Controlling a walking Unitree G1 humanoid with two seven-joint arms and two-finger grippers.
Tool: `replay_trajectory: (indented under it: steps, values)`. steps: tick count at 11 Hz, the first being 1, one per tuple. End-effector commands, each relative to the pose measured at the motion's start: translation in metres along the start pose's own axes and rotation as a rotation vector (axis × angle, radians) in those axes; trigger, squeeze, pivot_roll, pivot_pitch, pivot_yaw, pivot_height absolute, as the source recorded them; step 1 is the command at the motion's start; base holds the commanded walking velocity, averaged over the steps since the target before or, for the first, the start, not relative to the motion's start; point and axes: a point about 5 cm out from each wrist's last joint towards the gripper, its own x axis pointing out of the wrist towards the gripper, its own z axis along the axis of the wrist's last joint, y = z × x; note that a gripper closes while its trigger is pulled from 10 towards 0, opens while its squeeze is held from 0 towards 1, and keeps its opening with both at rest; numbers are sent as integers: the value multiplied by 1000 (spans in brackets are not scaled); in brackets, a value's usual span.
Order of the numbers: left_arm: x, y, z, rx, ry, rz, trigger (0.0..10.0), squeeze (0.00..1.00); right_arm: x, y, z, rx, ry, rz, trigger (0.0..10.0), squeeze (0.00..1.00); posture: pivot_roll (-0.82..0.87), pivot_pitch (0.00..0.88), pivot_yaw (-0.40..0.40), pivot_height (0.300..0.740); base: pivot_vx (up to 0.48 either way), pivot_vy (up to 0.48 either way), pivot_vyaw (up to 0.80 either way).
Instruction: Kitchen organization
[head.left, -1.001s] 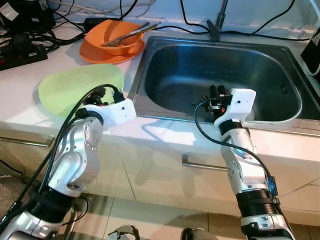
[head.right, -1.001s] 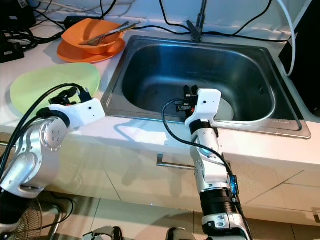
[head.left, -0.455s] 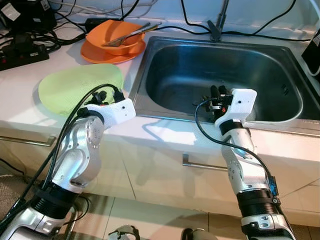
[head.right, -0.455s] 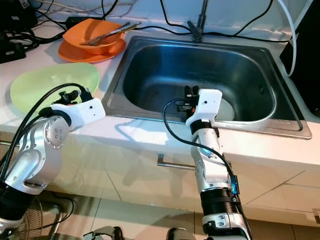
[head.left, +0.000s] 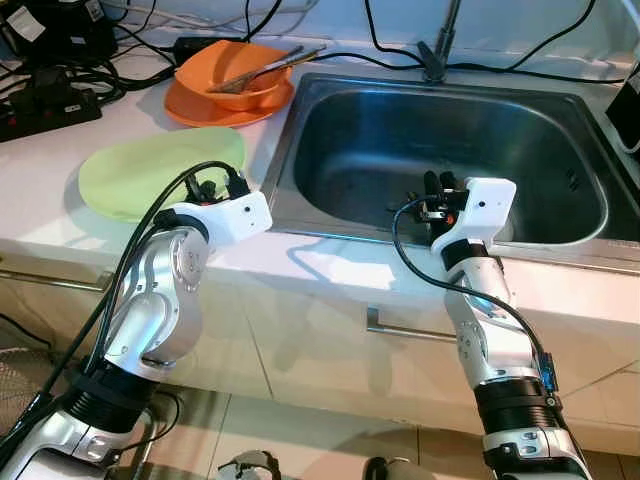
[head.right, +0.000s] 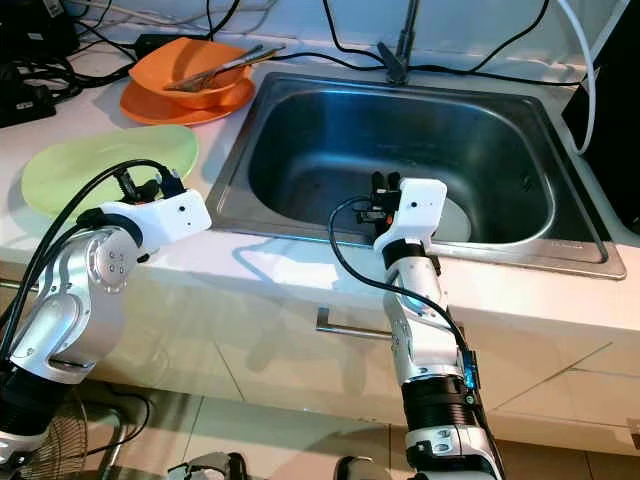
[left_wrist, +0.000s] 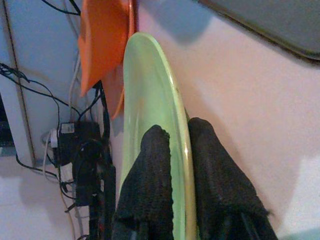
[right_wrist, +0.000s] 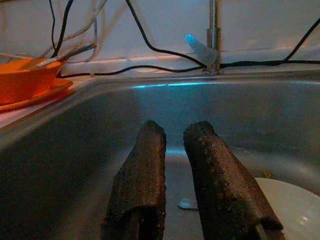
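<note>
Nearest me, my left gripper (left_wrist: 172, 145) sits at the worktop's (head.left: 60, 215) front edge, its two fingers (left_wrist: 150, 165) closed onto the rim of the green plate (head.left: 150, 170), one finger on each face of it. The plate lies tilted near that front edge, just left of the sink (head.left: 350, 110). I judge this the grasp step, with the lift just begun.

My right gripper (right_wrist: 175, 165) hangs over the sink's front wall, fingers nearly together with a narrow gap and nothing between them. A white plate (right_wrist: 285, 210) rests on the sink floor just beside it, so I take it one item is already in.

Further back, at the worktop's far edge by the sink's far left corner, an orange bowl (head.left: 228, 72) stands on an orange plate (head.left: 190, 108), with cutlery (head.left: 262, 66) leaning in the bowl. Those look untouched.

By my reckoning the job is early: one plate in the sink, the green one gripped, the orange stack and cutlery left.
</note>
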Motion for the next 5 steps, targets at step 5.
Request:
replay_trajectory:
  steps: [5]
  values:
    - [2,-21,5,2,-14,-94,0,0,-2,-2,-10,8,42,-16,10000,0,71,100,21,740,0,0,0]
